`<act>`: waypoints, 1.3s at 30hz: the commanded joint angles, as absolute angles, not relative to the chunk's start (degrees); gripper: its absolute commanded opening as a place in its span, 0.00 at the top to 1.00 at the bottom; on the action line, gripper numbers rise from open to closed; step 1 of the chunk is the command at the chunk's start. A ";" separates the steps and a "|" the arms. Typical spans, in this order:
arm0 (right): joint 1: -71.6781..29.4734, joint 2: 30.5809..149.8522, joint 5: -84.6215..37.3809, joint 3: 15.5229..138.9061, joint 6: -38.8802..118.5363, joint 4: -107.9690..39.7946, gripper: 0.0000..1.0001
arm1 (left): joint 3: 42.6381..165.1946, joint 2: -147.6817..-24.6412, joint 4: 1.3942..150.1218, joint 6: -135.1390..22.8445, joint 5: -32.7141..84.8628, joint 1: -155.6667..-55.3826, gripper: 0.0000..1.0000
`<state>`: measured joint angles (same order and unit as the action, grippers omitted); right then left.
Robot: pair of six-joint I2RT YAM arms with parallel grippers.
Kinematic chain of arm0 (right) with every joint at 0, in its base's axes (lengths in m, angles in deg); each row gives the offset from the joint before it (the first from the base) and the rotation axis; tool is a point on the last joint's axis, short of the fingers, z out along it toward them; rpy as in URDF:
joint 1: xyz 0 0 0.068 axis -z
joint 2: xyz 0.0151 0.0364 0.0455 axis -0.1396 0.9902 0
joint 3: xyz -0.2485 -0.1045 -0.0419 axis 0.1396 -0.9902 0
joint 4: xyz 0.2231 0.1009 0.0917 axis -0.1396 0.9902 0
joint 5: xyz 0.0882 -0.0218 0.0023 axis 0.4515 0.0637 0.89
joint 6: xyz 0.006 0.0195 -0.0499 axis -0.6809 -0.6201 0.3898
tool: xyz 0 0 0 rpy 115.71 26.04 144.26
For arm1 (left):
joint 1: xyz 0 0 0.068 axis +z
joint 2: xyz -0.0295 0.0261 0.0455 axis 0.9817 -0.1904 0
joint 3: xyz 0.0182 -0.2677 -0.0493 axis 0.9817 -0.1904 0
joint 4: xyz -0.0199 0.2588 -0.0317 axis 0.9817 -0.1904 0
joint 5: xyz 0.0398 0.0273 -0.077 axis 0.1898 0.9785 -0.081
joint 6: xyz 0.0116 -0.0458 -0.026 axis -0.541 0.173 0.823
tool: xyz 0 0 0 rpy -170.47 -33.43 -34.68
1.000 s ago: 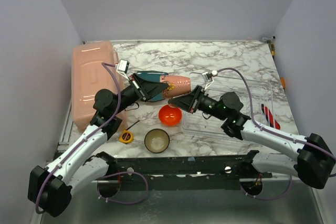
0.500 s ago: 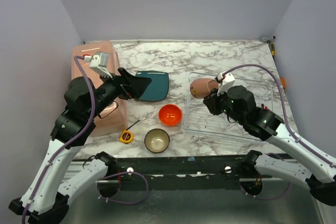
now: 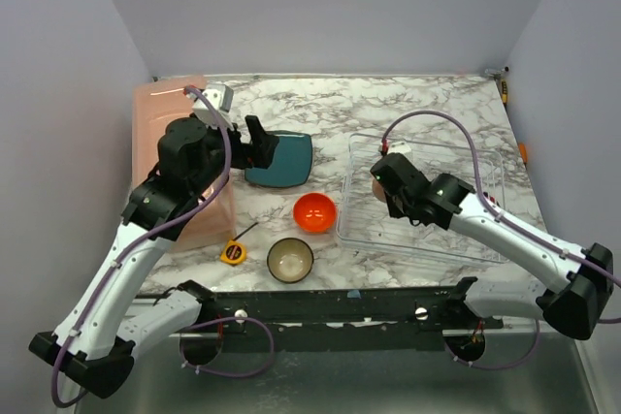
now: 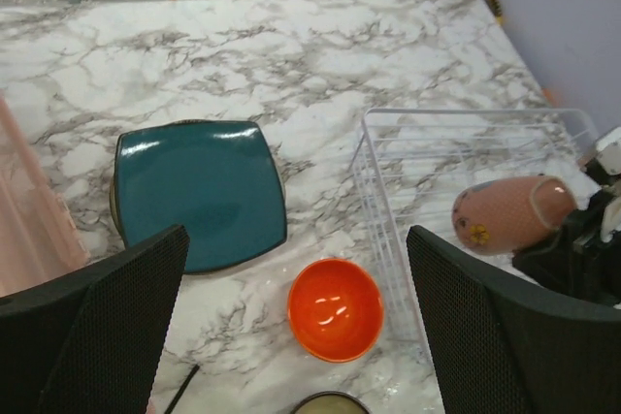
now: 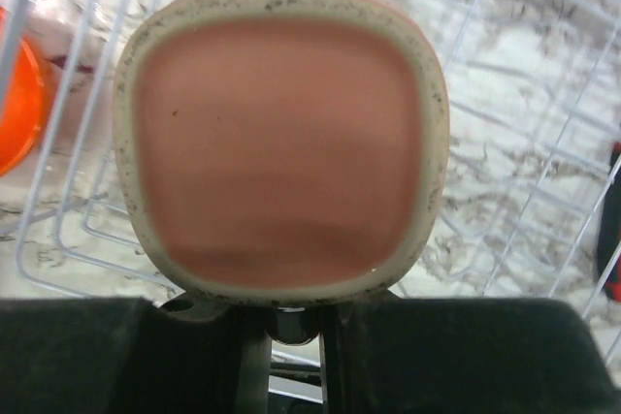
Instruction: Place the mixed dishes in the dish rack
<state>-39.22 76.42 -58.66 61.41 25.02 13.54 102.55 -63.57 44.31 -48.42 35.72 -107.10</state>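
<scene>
My right gripper (image 3: 380, 193) is shut on the handle of the pinkish-tan mug (image 5: 281, 133), which lies on its side over the left part of the clear dish rack (image 3: 437, 157). In the left wrist view the mug (image 4: 509, 212) shows inside the rack's wire grid (image 4: 417, 191). My left gripper (image 4: 296, 269) is open and empty, raised above the teal plate (image 4: 199, 191) and the orange bowl (image 4: 335, 307). The brown bowl with a cream inside (image 3: 290, 259) stands near the front edge. I cannot tell whether the mug touches the rack floor.
A salmon-pink tub (image 3: 165, 172) lies along the left side, partly under my left arm. A yellow tape measure (image 3: 232, 252) sits left of the brown bowl. A red and black object (image 5: 609, 210) lies in the rack's right part.
My left gripper has opened, let go of the mug and pulled back to the left over the teal plate. My right gripper has carried the mug to the rack's left part.
</scene>
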 commanded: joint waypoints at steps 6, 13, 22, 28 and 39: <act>-39.35 81.81 -64.99 62.26 8.38 19.81 1.00 | 91.83 -64.41 50.97 -54.76 32.34 -107.30 0.06; -39.35 84.64 -64.40 58.28 5.24 15.94 1.00 | 91.40 -64.26 50.84 -55.33 33.85 -107.94 0.05; -39.35 87.48 -64.22 54.08 1.89 10.11 1.00 | 91.50 -65.85 50.65 -55.41 33.88 -108.11 0.06; -39.37 85.37 -64.44 49.15 0.44 4.39 1.00 | 91.56 -67.37 50.95 -55.66 33.89 -108.37 0.06; -39.35 79.93 -64.80 44.45 0.91 1.39 0.94 | 95.10 -73.25 48.50 -53.49 30.97 -108.34 0.08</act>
<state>-39.18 83.26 -63.10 46.11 1.65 3.93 91.65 -70.92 50.32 -54.71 33.36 -108.04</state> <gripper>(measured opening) 0.208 0.924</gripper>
